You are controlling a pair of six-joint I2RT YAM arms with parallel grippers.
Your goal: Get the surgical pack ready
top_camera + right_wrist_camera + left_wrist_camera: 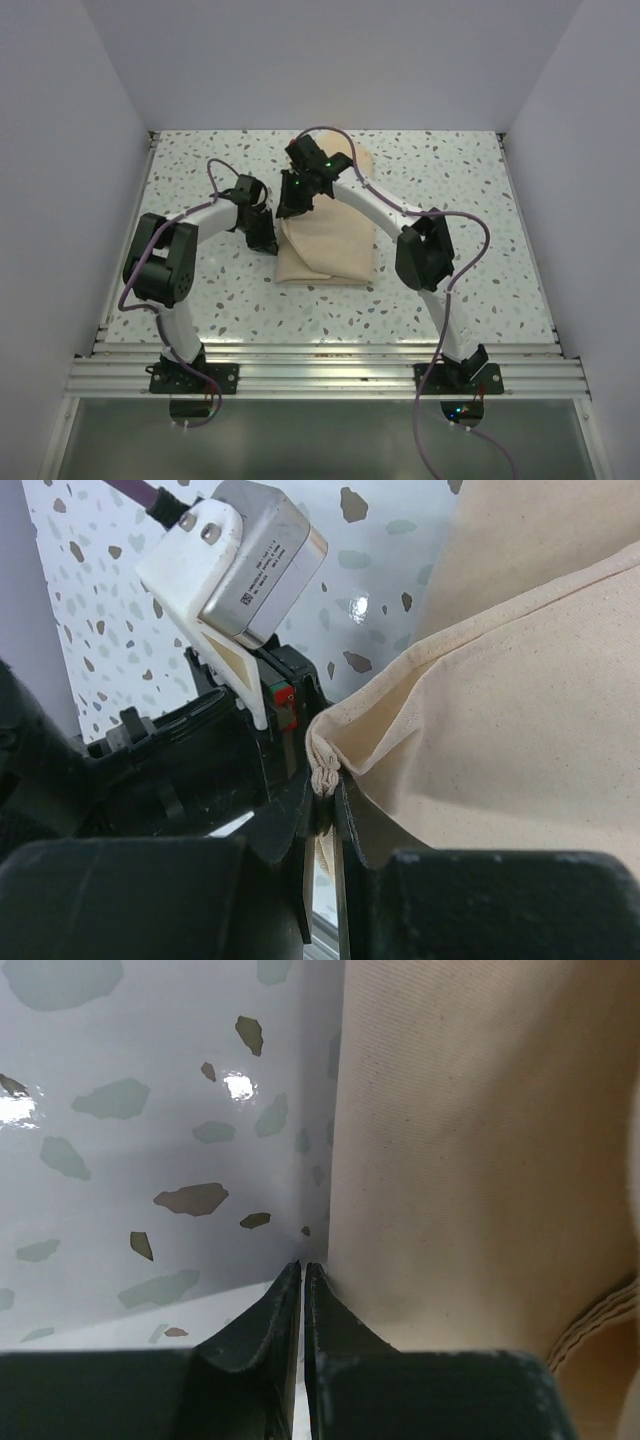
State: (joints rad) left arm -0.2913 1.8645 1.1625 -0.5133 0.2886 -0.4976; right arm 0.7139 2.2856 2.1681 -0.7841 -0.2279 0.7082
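Note:
The surgical pack is a tan-beige cloth (330, 245) folded into a bundle in the middle of the speckled table. My right gripper (296, 196) reaches over its far left part and is shut on a bunched corner of the cloth (325, 777), which is lifted off the bundle. The cloth (520, 740) spreads to the right of that grip. My left gripper (263, 236) is low at the bundle's left edge. Its jaws are shut with nothing between them, and the tips (302, 1270) rest right beside the cloth's edge (470, 1160).
The left arm's wrist camera housing (240, 565) and black wrist sit close beside my right gripper. White walls enclose the table (450, 200) on three sides. An aluminium rail (320, 375) runs along the near edge, by the arm bases.

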